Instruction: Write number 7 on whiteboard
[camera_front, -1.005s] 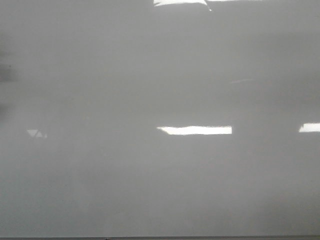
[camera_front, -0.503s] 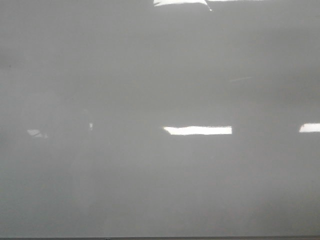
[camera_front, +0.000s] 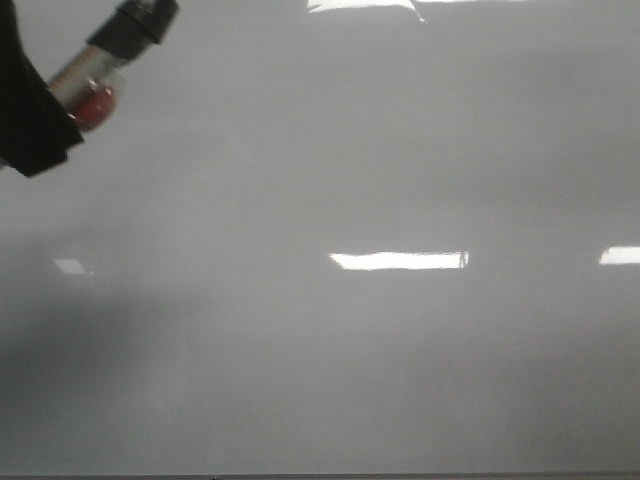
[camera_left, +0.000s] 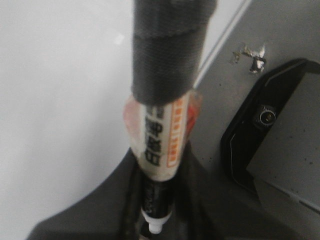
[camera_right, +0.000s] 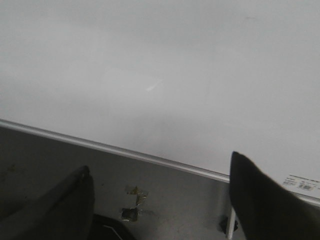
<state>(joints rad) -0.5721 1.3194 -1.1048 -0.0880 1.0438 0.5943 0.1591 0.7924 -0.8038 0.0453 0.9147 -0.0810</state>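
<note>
While the left gripper (camera_left: 150, 165) clamped its jaws on a marker (camera_front: 105, 70) at ten o'clock in the front view, the whiteboard (camera_front: 400, 360) spread blank toward four o'clock, no 7 drawn yet. The marker's long axis slanted toward one o'clock. The right gripper (camera_right: 160, 200), jaws apart and empty, hung over the board's rim.

change: left end effector (camera_front: 30, 120) with marker (camera_front: 110, 60) entered front view | top-left corner
</note>
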